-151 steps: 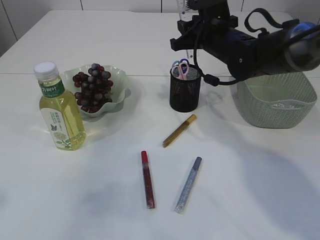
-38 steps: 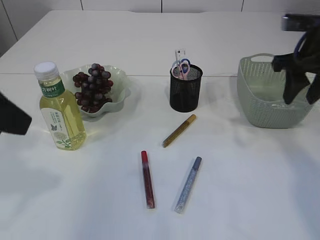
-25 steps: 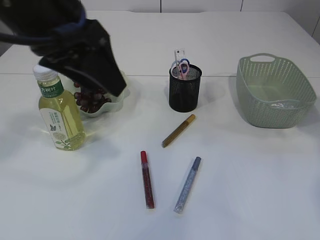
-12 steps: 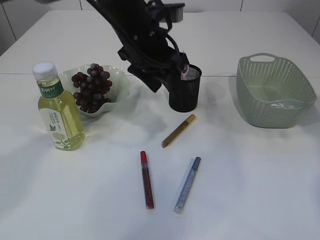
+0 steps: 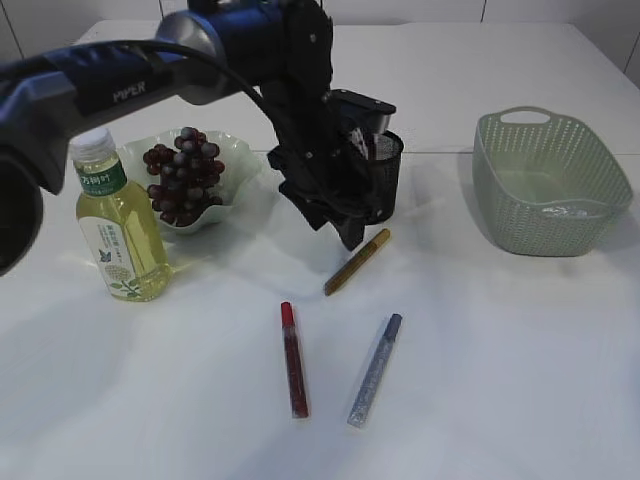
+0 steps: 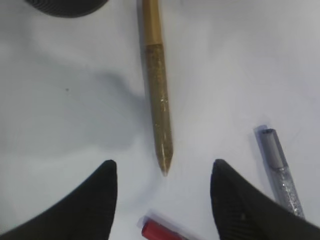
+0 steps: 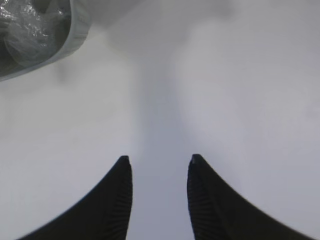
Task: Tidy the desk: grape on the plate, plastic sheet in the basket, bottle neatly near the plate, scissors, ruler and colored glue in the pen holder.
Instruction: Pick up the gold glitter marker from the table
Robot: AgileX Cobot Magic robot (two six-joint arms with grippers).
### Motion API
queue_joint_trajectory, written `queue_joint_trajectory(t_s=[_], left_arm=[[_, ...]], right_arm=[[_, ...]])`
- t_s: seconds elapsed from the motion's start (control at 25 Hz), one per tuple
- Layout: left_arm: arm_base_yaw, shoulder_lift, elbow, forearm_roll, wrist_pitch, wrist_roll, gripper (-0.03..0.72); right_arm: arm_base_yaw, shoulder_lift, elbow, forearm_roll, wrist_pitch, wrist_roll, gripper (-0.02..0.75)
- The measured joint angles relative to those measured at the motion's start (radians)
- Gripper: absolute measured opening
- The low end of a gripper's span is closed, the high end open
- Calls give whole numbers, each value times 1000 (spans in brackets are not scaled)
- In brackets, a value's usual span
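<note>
My left gripper (image 5: 347, 226) (image 6: 162, 162) hangs open just above the tip of the gold glue pen (image 5: 358, 262) (image 6: 157, 100), with nothing between its fingers. A red glue pen (image 5: 294, 358) (image 6: 160, 231) and a silver glue pen (image 5: 375, 369) (image 6: 280, 172) lie nearer the front. The left arm covers most of the black pen holder (image 5: 388, 180); scissors and ruler are hidden. The grape bunch (image 5: 185, 172) rests on the plate (image 5: 238, 190), the bottle (image 5: 120, 225) upright beside it. The plastic sheet (image 5: 565, 212) (image 7: 27, 27) lies in the basket (image 5: 550, 185). My right gripper (image 7: 158, 158) is open over bare table.
The basket's corner (image 7: 77, 30) shows at the upper left of the right wrist view. The right arm is out of the exterior view. White tabletop surrounds the three pens.
My left arm swept in from the left, passed over the plate and pen holder, and came down over the gold glue pen. The right arm withdrew from above the pen holder and left the exterior view.
</note>
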Motion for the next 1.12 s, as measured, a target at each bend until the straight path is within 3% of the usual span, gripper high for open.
queue_joint_trajectory(t_s=[0.24,0.52,1.12], left_arm=[[-39,57,-14,19,-18,25,434],[-41,82,-18,31,-102,29,391],[-41,123,-18,31,-182,29,384]], right_arm=[[0,0,0,0,0,0,302],[0,0,0,0,0,0,301],[0,0,0,0,2,0,300]])
